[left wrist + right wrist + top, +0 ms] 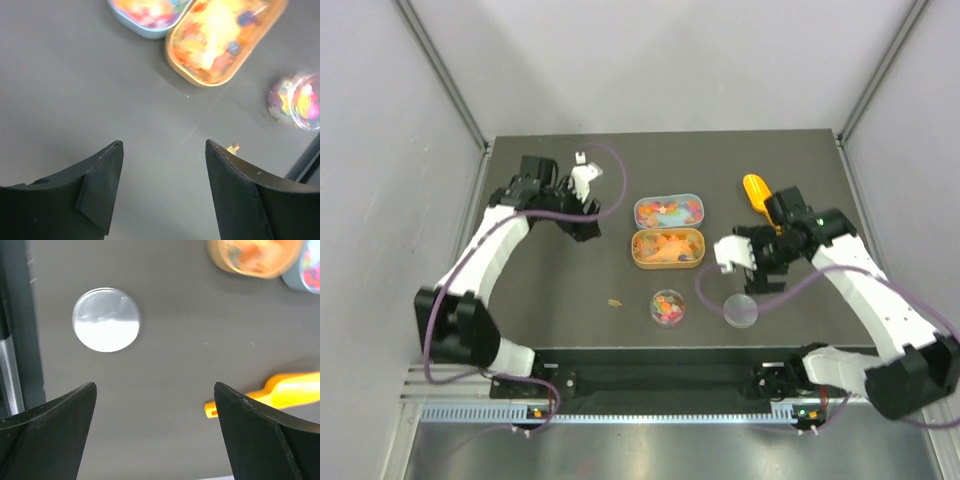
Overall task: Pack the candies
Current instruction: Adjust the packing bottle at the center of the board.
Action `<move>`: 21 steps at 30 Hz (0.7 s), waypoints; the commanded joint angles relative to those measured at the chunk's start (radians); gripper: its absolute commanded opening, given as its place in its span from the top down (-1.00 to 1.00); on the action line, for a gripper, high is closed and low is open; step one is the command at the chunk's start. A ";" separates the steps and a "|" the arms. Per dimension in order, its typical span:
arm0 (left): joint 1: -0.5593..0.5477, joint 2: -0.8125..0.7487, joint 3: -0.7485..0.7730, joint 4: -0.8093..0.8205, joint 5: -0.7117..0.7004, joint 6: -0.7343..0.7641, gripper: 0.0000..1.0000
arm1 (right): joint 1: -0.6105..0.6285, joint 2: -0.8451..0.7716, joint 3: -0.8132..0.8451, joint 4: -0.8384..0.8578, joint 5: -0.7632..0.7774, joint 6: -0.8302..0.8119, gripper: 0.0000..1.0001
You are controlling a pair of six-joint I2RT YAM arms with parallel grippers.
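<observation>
Left gripper (164, 150) empty, right gripper (155, 390) agape, empty; probably best pinching clear lid (106, 319) squarely, seating it level on candy jar (651, 307).

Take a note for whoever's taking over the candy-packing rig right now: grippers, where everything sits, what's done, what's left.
Left gripper: open, empty, over the table, left of the trays.
Right gripper: open, empty, between the round lid and the orange scoop.
Candies: in the orange tray, the blue tray and the round jar.
Done: the jar holds candies.
Left: the lid lies beside the jar, not on it; a stray piece sits left of the jar.
</observation>
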 commanded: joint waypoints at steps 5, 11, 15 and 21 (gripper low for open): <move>-0.034 -0.382 -0.354 0.182 0.281 0.306 -0.50 | 0.069 -0.127 -0.115 0.046 0.028 -0.080 -0.99; -0.302 -0.503 -0.552 0.503 0.185 -0.111 -0.51 | 0.069 -0.096 -0.065 0.089 0.028 0.072 -1.00; -0.488 -0.534 -0.717 0.659 0.089 -0.256 -0.55 | 0.071 -0.093 -0.052 0.072 0.039 0.032 -0.99; -0.720 -0.542 -0.882 0.840 -0.162 -0.388 -0.54 | 0.069 -0.103 -0.055 0.101 0.051 0.020 -0.99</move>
